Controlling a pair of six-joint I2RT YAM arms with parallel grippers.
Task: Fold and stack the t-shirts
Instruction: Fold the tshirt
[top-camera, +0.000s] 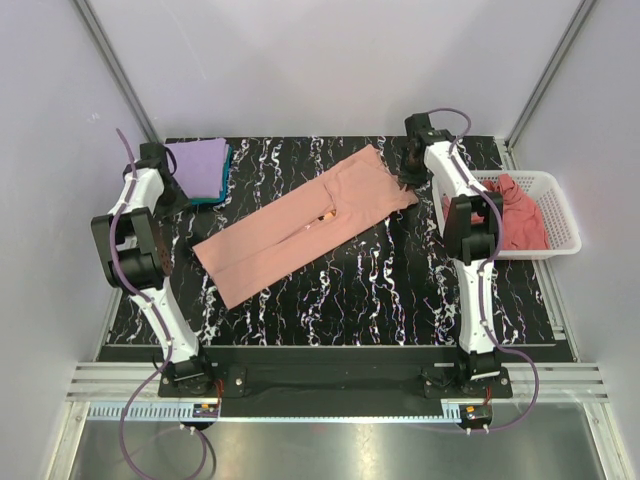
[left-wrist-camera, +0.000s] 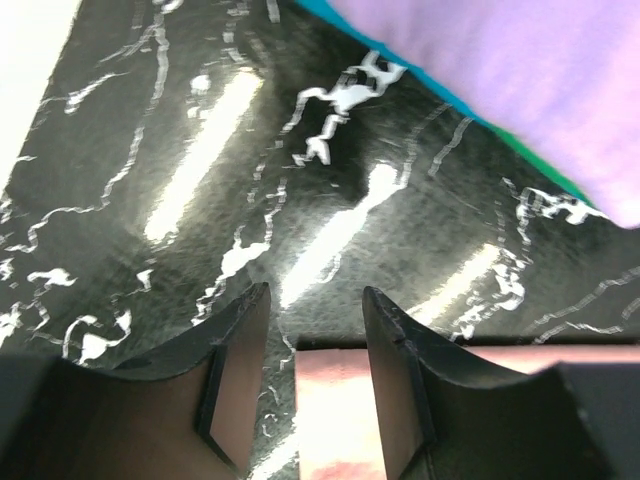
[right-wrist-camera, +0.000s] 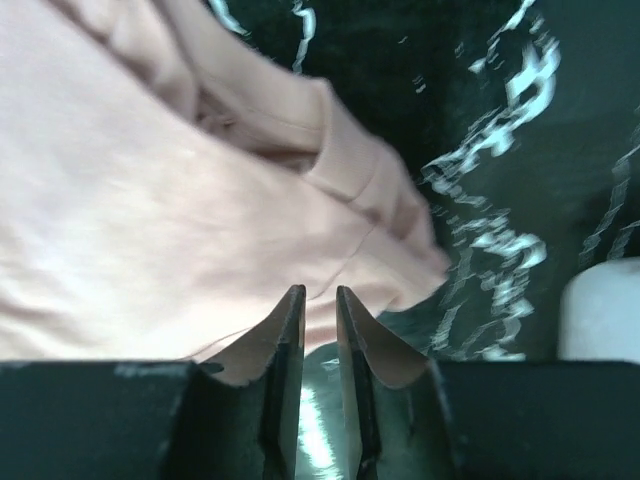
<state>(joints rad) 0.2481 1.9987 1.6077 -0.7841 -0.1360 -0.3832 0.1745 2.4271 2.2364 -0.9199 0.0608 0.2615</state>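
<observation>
Top external view, left to right: the left gripper (left-wrist-camera: 315, 295) sits far left, jaws apart and empty, just beside the folded lavender shirt (top-camera: 197, 163) stacked on a teal one (top-camera: 215, 199). The salmon-pink shirt (top-camera: 300, 225) lies diagonally mid-table, sides folded into a long strip, with a small orange print (top-camera: 325, 217) peeking out. The right gripper (right-wrist-camera: 320, 290) is at its far-right corner, jaws barely apart with nothing between. It looks light and floppy, so I'd pinch the end corners. A rose-pink shirt (top-camera: 515, 215) sits crumpled in the white basket (top-camera: 560, 215) on the right.

Black marbled table (top-camera: 380, 290), white lattice basket (top-camera: 562, 215) — at its right edge
</observation>
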